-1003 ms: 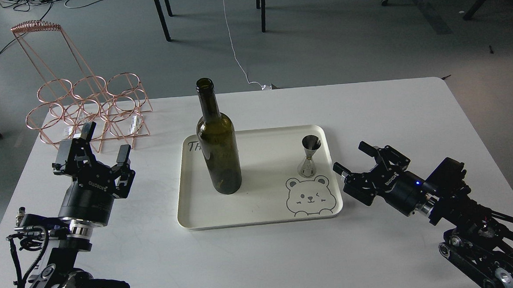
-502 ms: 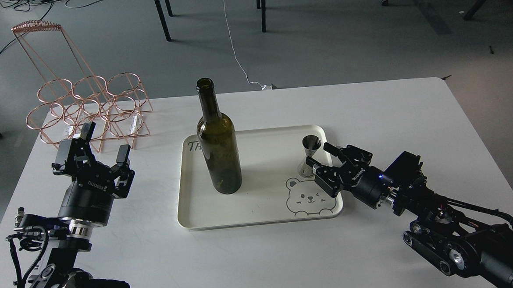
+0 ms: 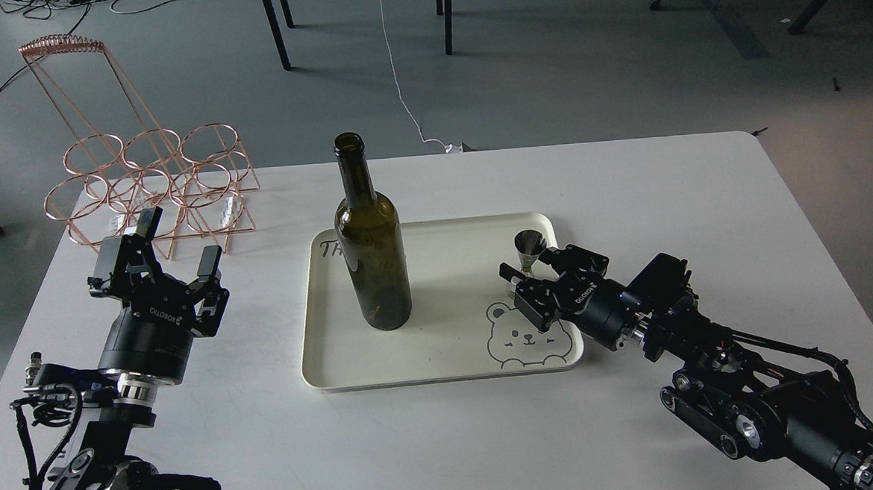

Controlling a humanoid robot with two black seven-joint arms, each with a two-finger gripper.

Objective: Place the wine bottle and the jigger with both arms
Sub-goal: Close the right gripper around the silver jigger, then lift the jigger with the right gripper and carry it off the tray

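Observation:
The dark olive-green wine bottle (image 3: 372, 256) stands upright on the left half of a cream tray (image 3: 412, 354). The steel jigger (image 3: 530, 243) stands upright near the tray's right edge, above a bear drawing. My right gripper (image 3: 529, 265) reaches in from the right with its fingers (image 3: 509, 272) on either side of the jigger's lower half, which it hides. The jaws are partly closed, apparently holding it. My left gripper (image 3: 182, 242) is open and empty, pointing up above the table, left of the tray and well apart from the bottle.
A copper wire wine rack (image 3: 151, 187) stands at the table's back left corner, just behind my left gripper. The white table (image 3: 447, 438) ends close behind the tray. Chair legs and cables are on the floor beyond.
My right arm has moved left across the tray's edge, and its fingers have partly closed around the jigger. The left arm, the bottle and the jigger have not moved.

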